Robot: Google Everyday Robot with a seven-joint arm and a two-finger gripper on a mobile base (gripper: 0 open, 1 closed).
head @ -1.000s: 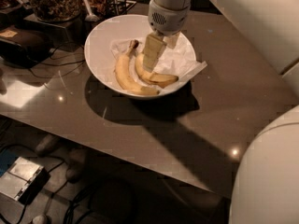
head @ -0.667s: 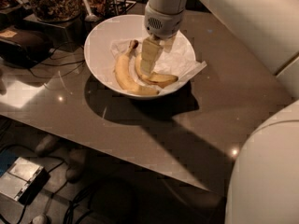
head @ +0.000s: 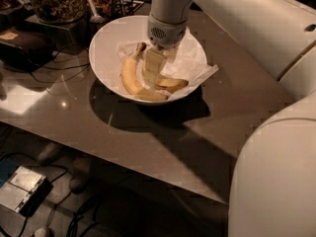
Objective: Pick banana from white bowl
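Dark glossy table [head: 163, 137] with glare at left; jar [head: 57, 1] far left; grey box [head: 22, 194] and cables [head: 84, 216] on the floor [head: 128, 206], near left.

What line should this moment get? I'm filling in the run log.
phase: reaching | claw: low inside white bowl, over banana | banana: lying in bowl on paper, not yet lifted

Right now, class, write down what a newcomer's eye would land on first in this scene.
First, the large round glossy white bowl, bright on the dark table, holding a short curved yellow banana and a longer yellow banana on crumpled white paper. Next, the robot's pale gripper, hanging inside the bowl beside the bananas.
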